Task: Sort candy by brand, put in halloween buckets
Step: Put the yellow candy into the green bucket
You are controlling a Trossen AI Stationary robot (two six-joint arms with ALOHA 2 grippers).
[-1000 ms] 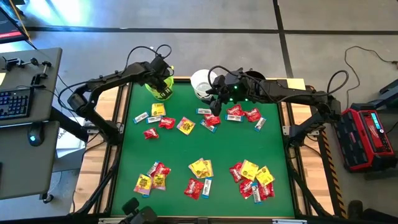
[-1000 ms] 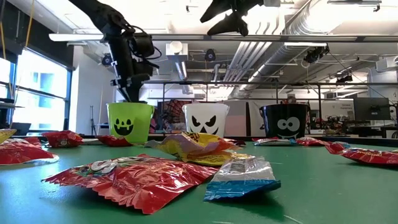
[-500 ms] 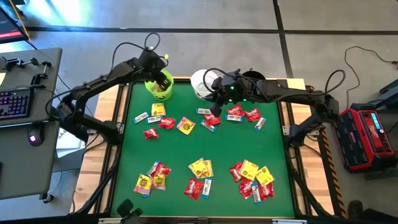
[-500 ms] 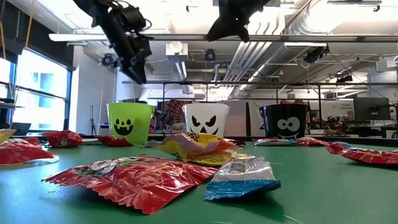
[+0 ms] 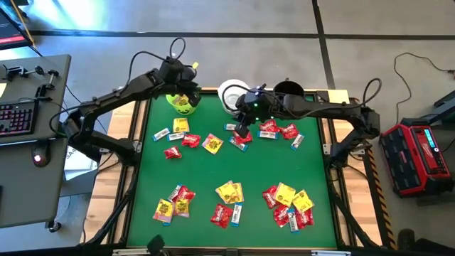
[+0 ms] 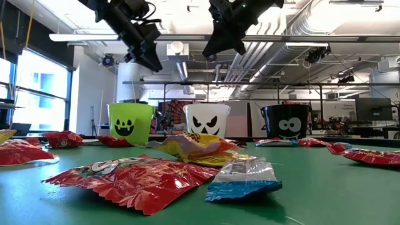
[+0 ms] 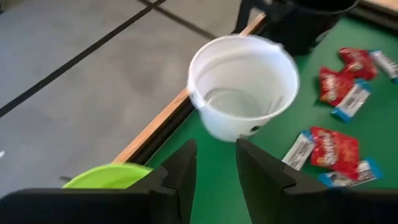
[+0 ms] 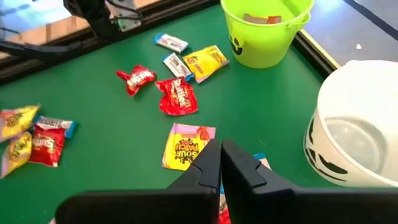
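Three buckets are standing along the far edge of the bench (image 5: 153, 163). The left end effector (image 5: 186, 91) is hanging over the lime green bucket (image 5: 180, 104), fingers a little apart and holding nothing. The right end effector (image 5: 244, 130), pressed together and empty, is hovering by the white bucket (image 5: 229, 94), right above the red packets and blue-and-white bars (image 5: 239, 138), so it is nearer to them.

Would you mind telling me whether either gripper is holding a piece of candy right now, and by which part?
Nothing is held. The right gripper is shut with nothing between its fingers, and the left gripper shows an empty gap.
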